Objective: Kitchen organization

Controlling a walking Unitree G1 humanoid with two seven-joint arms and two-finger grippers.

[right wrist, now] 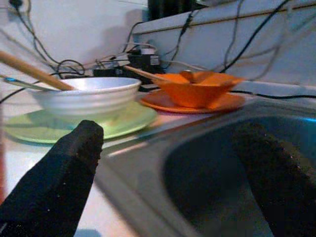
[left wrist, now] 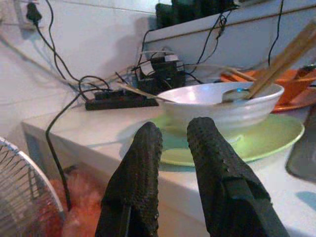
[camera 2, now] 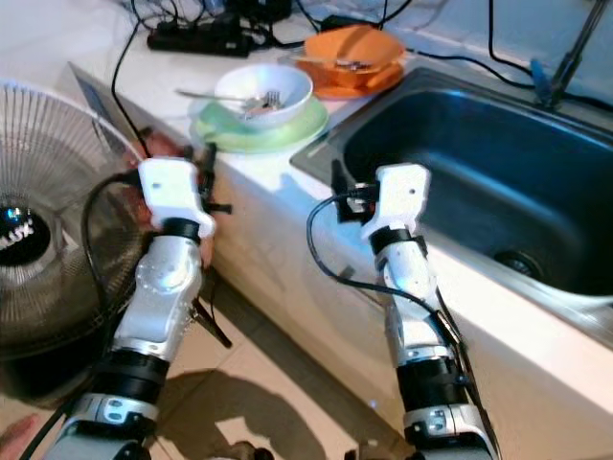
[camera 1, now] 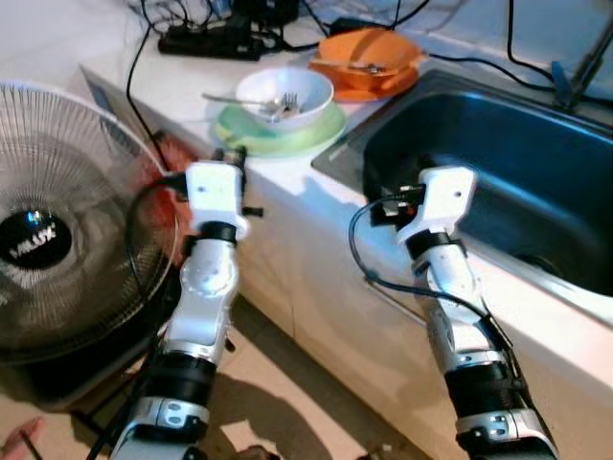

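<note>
**Two grippers raised at the counter's front edge**

A white bowl (camera 1: 284, 93) sits on a light green plate (camera 1: 280, 128) near the front edge of the white counter (camera 1: 172, 81), with a fork (camera 1: 251, 102) and a spoon resting in it. Just behind it, toward the back edge, an orange bowl (camera 1: 369, 49) stands on an orange plate (camera 1: 364, 88) — both beside the corner of the dark steel sink (camera 1: 498, 163).

The left gripper (left wrist: 173, 148) is held up at the counter's front edge, pointing at the green plate, its fingers narrow with only a slim gap and nothing between them. The right gripper (right wrist: 173, 148) is spread wide and empty, aimed across the sink's near rim.

A black power strip (camera 1: 206, 40) with tangled cables lies at the counter's back edge. A floor fan (camera 1: 57, 240) stands below the counter's left end.
</note>
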